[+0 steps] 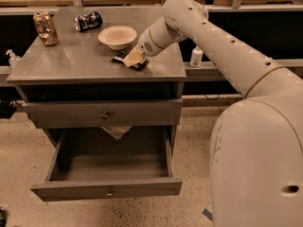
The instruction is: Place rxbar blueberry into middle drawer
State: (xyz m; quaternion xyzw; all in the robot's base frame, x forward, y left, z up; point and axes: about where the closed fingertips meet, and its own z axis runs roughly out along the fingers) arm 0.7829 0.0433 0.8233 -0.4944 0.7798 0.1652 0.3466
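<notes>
The rxbar blueberry, a small dark flat bar, lies on the grey cabinet top just in front of the bowl. My gripper, with pale yellowish fingers, is down over the bar's middle, and part of the bar is hidden under it. The middle drawer is pulled wide open below. Its deep grey box shows nothing inside except a pale triangular scrap hanging at the back.
A cream bowl, a blue can lying on its side and an upright brown can share the top. The upper knobbed drawer is closed. A white bottle stands behind on the right. My large white arm and base fill the right side.
</notes>
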